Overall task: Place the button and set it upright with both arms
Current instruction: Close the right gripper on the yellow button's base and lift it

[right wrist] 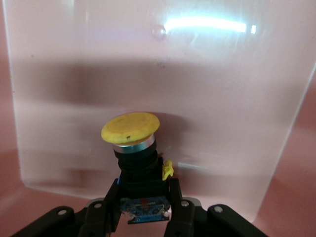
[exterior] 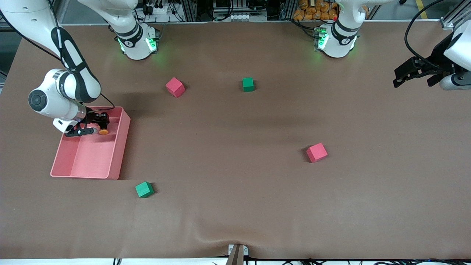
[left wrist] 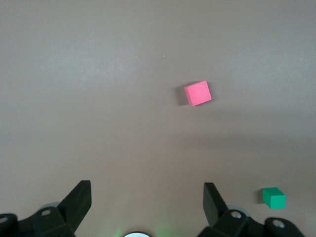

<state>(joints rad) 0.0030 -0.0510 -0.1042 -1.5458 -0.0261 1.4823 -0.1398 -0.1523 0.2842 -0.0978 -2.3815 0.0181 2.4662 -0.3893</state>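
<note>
The button (exterior: 103, 130) has an orange-yellow round cap on a black body and sits inside the pink bin (exterior: 122, 145) at the right arm's end of the table. My right gripper (exterior: 96, 127) reaches into the bin and is shut on the button's black body. The right wrist view shows the button (right wrist: 131, 129) clamped between the right gripper's (right wrist: 143, 195) fingers, cap pointing away from the wrist toward the bin wall. My left gripper (exterior: 412, 75) waits open and empty in the air over the left arm's end of the table; the left wrist view (left wrist: 148, 195) shows its jaws wide apart.
Two red cubes (exterior: 175, 87) (exterior: 317, 152) and two green cubes (exterior: 248, 84) (exterior: 144, 189) lie scattered on the brown table. The left wrist view shows one red cube (left wrist: 198, 93) and one green cube (left wrist: 273, 198). The bin's walls surround the right gripper.
</note>
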